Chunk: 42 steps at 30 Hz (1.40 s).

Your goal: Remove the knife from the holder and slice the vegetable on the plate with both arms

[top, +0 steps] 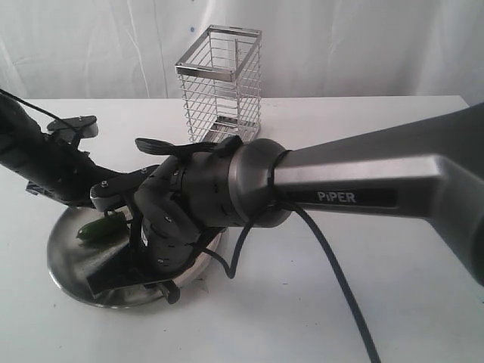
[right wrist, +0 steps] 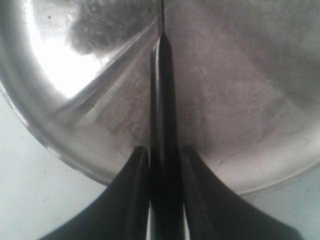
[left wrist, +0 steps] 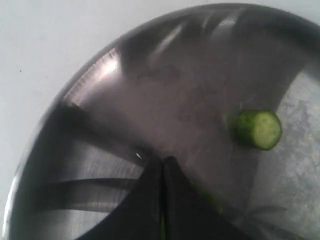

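Seen at right as a broad grey right arm [top: 378, 170] lettered "PiPER" [top: 336, 197] in white, running into bulky rounded black joints [top: 178, 204] with a black cable [top: 333, 257] trailing to the lower edge, and at left as a slimmer black left arm [top: 38, 159] with a thin wire [top: 30, 104].

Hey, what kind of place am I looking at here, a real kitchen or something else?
Probably a robot test bench staged for a kitchen job, not a home: a bare white table, a white cloth backdrop, and a grey and black robot arm lettered PiPER working over a steel plate.
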Motion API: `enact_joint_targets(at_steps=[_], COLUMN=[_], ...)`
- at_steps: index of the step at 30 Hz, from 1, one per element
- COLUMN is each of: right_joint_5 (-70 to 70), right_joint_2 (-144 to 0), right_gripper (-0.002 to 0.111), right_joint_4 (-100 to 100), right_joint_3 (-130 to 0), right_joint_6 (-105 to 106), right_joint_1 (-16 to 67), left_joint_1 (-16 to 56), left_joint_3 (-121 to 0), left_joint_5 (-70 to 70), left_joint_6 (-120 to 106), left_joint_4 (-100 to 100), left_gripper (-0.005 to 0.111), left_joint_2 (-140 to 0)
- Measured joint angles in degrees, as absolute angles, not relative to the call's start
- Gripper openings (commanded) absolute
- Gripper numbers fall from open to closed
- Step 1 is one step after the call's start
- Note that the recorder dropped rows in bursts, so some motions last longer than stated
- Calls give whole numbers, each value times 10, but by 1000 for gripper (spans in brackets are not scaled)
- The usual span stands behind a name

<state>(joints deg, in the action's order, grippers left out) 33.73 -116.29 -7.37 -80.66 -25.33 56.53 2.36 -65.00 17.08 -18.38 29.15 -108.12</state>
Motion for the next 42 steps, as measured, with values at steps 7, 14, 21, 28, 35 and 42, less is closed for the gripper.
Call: enact_joint_targets(at_steps=[7,14,21,28,35,42], right_joint_5=[345,352,352,352,352,352], right_joint_2=[-1163,-1163,-1163,-1163,-1163,-1163], right_gripper=[0,0,0,0,0,0], right_joint_4=[-74,-74,-74,-74,-74,-74], right_joint_3=[-807,-807,-807,-807,-807,-807], right_joint_6=[-253,-253,-253,-253,-253,-253], right_joint_1=[565,565,565,565,565,565], left_joint_1=[21,21,21,21,21,21], left_joint_3=[-651,-650,-571,-567,-567,-567], left_joint_5=[155,256,216,169,161,158], left_joint_6=[-184,-184,-184,-184,-184,-184], left_joint_4=[302,264,244,244,258,260], left_gripper=[0,0,0,0,0,0], left_joint_2=[-1101,-1006,-1004,-1004,-1015,-1015])
